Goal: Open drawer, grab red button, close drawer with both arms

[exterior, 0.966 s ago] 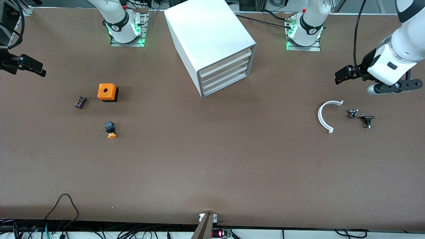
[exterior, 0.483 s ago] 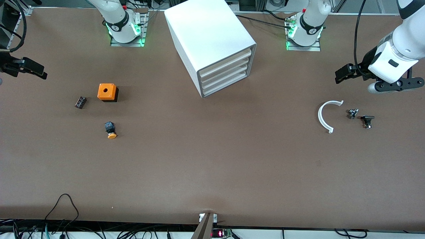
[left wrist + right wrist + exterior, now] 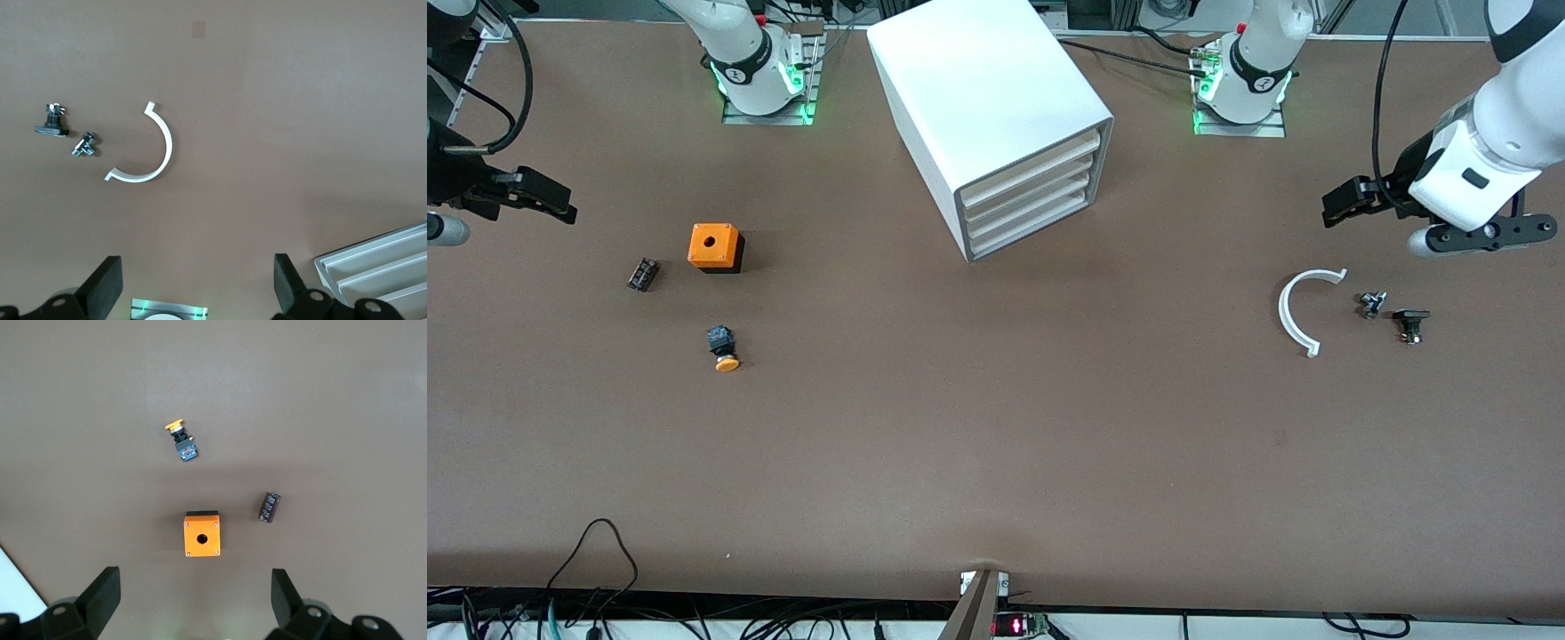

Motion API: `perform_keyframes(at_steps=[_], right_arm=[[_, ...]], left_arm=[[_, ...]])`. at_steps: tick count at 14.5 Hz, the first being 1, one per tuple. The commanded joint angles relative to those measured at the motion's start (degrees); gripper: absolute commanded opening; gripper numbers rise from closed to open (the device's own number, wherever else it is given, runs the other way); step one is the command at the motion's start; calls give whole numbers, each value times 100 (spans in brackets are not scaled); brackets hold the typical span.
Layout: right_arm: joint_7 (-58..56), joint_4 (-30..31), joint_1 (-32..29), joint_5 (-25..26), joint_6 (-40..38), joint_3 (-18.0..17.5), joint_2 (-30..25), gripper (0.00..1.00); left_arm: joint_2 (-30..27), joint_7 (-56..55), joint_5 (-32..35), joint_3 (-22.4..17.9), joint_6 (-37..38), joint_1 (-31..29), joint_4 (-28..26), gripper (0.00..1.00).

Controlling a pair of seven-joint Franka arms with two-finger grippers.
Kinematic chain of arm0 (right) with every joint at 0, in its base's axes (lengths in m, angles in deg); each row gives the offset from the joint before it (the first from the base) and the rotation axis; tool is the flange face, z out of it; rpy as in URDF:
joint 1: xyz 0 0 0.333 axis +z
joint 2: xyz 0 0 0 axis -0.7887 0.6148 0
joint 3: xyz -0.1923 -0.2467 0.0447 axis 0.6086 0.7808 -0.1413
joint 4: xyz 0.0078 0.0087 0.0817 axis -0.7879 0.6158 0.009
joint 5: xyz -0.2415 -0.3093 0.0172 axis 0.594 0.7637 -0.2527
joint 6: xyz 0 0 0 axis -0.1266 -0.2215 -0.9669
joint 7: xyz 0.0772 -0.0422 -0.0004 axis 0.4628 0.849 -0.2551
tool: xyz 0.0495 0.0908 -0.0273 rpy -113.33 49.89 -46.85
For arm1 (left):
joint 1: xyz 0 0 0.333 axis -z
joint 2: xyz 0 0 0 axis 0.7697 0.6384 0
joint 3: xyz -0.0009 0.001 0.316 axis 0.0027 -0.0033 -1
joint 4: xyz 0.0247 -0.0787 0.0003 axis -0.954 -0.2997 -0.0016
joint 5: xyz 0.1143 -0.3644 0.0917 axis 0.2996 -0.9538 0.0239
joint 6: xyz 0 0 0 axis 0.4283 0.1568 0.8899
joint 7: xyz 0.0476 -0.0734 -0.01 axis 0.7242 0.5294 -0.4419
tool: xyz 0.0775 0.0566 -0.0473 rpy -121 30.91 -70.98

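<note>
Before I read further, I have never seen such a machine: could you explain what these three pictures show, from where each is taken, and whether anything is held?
These are two white jointed robot arms at a brown table. One picture looks down from a high camera facing them; the other two come from cameras on each arm's wrist.

A boxy white cabinet stands between the arm bases, its four cream-fronted drawers all shut.

The left gripper hangs open over the table's left-arm end, above a curved white plastic strip, a small silver metal fitting and a small black fitting.

The right gripper hangs open over the right-arm end. There lie an orange cube with a hole, a small dark cylinder-like part and a push-button with an orange-yellow cap.

Nothing is held. No red-capped button shows.
</note>
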Motion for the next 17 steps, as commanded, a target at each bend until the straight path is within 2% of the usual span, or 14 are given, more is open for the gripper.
perform_keyframes(at_steps=[1,3,6,8,11,12,14,17], right_arm=[[14,67,1,-47,61,8,-8,100],[6,67,-8,-38,70,17,10,100],[14,76,1,-38,131,17,71,100],[-90,58,44,-56,341,-70,228,100],[-21,41,264,-56,587,-386,413,100],[-12,41,334,-56,736,-431,466,100],[-12,49,536,-65,948,-457,624,100],[-55,-91,940,-213,1002,-484,818,100]], left_arm=[[262,110,-356,25,68,6,20,100],[456,189,-559,34,59,6,-6,100],[807,1240,-1164,42,33,6,-427,100],[1123,1761,-1787,51,-116,15,-682,100],[1361,1982,-2972,77,-327,15,-1253,100],[1432,1983,-3351,165,-336,33,-1411,100],[1529,2035,-3696,445,-502,225,-1763,100],[1573,2404,-3759,1139,-1484,376,-2343,100]])
